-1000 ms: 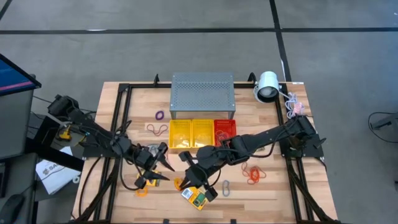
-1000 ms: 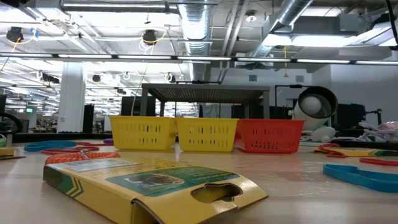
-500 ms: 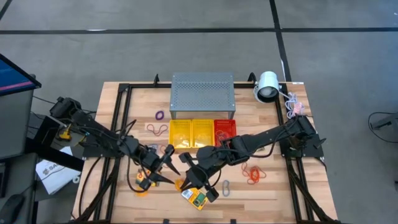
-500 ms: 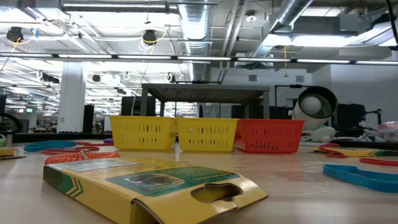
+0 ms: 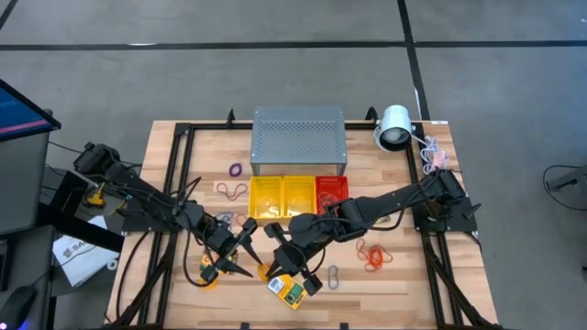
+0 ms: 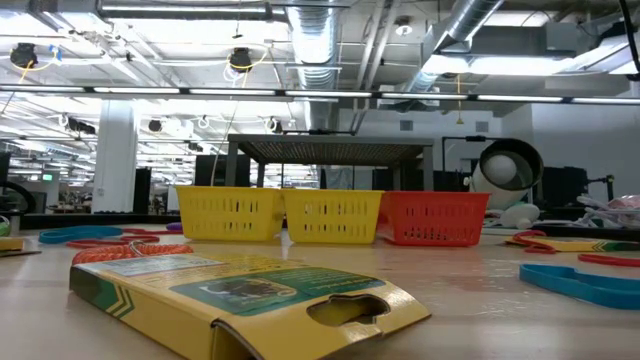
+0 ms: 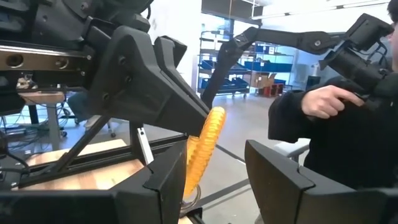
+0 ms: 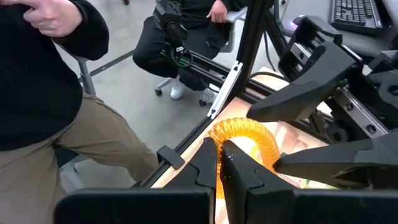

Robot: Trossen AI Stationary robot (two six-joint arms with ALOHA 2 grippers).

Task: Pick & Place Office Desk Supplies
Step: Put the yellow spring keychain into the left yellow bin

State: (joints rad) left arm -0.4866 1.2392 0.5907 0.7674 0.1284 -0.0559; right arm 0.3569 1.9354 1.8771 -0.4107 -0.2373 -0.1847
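High view looked straight down, whole table (image 5: pixel 404 275) in frame. Low view sat at tabletop level, facing baskets (image 6: pixel 330 216) and room behind. Wrist cams rode close behind fingers, facing each other; both caught same orange coil (image 7: pixel 204 149), also visible from above.

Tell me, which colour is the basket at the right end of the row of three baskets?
Red; the basket shows best in the low view.

Pale wood-plank table (image 5: pixel 404 284), matt. Grey perforated metal box (image 5: pixel 298 137). Plastic mesh baskets (image 6: pixel 330 215). Printed card box (image 6: pixel 240 290), slight sheen.
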